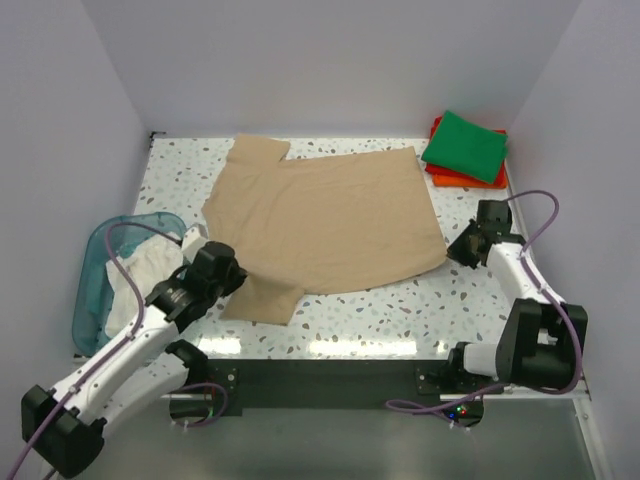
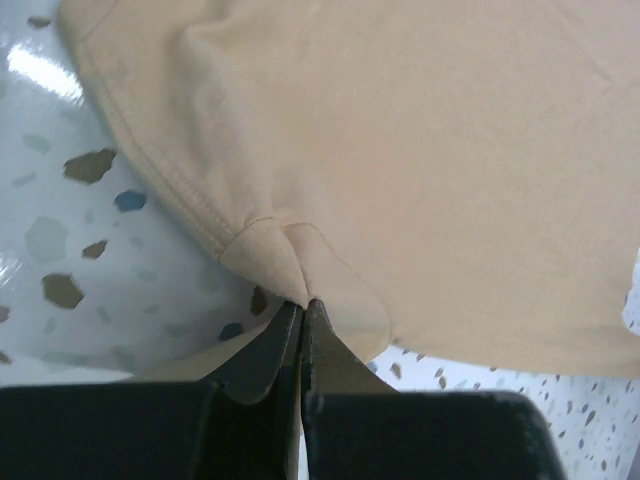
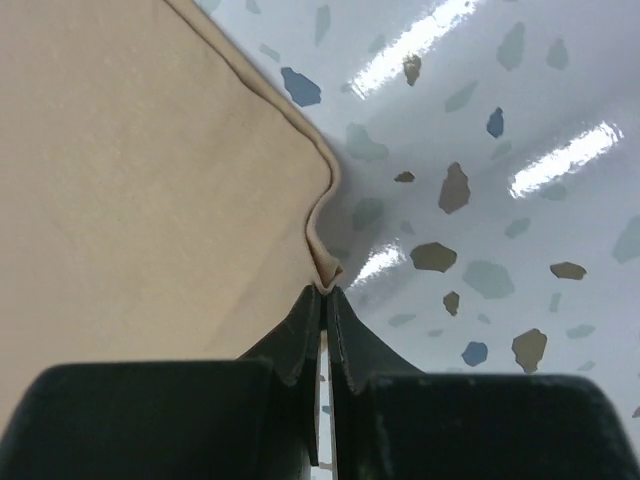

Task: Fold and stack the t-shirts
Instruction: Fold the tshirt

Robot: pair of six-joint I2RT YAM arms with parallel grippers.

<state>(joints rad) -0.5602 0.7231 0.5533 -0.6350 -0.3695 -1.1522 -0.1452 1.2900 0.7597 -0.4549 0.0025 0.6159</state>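
The tan shirt (image 1: 330,215) lies spread flat in the middle of the tabletop (image 1: 400,315), with its neck toward 9 o'clock and its hem toward 3 o'clock. The left end effector (image 2: 302,303) is closed tight on a small pucker of cloth by the near sleeve seam, at about 7 o'clock on the shirt. The right end effector (image 3: 325,290) is likewise closed, on the very tip of the near hem corner at about 4 o'clock.

We judge the step in hand to be folding the near long edge over toward 12 o'clock. We should raise both pinches together and level, keeping the edge between them gently taut. Then we carry it across and lay it along the far edge before letting go. The right pinch is slim, so no jerks. The near sleeve may trail and need tucking.

The green shirt (image 1: 465,147) sits folded on the orange-red shirt (image 1: 452,179) at 2 o'clock. The white shirt (image 1: 150,265) waits in the basket (image 1: 92,275) at 8 o'clock.
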